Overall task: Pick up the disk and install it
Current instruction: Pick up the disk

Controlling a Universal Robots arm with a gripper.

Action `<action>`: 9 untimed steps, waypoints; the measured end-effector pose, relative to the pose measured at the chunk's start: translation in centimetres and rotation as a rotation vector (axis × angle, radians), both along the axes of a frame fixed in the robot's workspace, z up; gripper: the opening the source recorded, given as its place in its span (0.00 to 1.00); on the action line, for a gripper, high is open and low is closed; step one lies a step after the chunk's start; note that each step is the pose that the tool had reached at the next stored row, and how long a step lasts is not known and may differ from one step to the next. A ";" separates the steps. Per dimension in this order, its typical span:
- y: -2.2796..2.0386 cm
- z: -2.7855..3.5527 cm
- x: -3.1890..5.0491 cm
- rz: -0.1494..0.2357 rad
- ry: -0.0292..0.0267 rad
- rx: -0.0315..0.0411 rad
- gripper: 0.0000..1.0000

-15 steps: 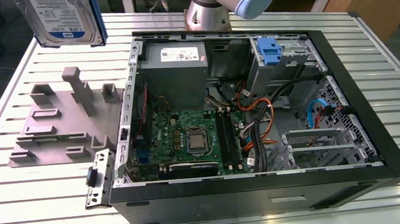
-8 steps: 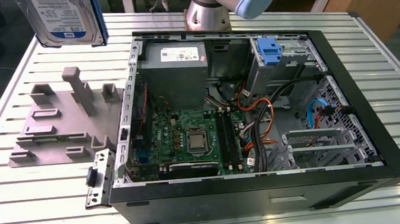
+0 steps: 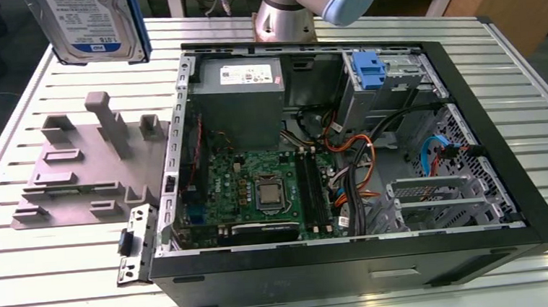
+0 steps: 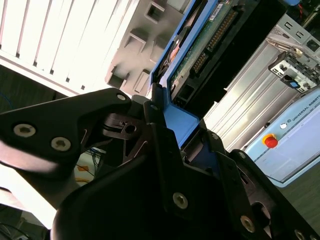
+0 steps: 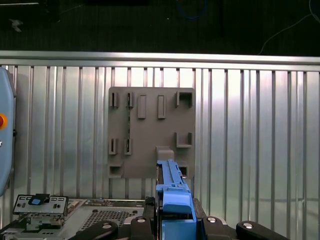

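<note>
**Exterior view, from its left to its right.** The disk (image 3: pixel 91 25) hangs in the air at about ten o'clock from the open computer case (image 3: pixel 340 268). Its label faces the camera and one blue carrier rail (image 3: pixel 138 25) runs along its edge. It is above and apart from the grey fixture plate (image 3: pixel 82 167), which lies on the slatted table (image 3: pixel 51 285), so the disk is judged picked up and not yet installed. Inside the case, the power supply (image 3: pixel 241 90) sits at twelve o'clock from the motherboard (image 3: pixel 256 184). The blue-latched drive bay (image 3: pixel 369 71) stands at about one o'clock from the motherboard, well apart from the disk. The arm's base (image 3: pixel 289 15) rises just beyond the case's far wall.

**Wrist views.** In the second wrist view the gripper (image 4: pixel 182 130) is drawn in tight on the blue end of the disk's carrier, with its black fingers (image 4: pixel 159 140) pressed to either side. Holding the plastic frame, by judgement, keeps pressure off the exposed green circuit board (image 4: pixel 200 45). In the first wrist view the disk appears edge-on, held over the fixture plate.
</note>
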State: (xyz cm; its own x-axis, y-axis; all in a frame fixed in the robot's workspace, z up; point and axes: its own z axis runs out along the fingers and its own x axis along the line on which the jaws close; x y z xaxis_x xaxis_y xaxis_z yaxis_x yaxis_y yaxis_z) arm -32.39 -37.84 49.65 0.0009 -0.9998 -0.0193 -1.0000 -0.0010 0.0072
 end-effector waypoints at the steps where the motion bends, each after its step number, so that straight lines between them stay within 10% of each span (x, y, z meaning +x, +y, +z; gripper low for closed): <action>1: -0.02 0.00 0.01 0.000 0.0001 0.0000 0.37; 9: -1.72 -0.06 0.01 0.000 0.0000 0.0001 0.37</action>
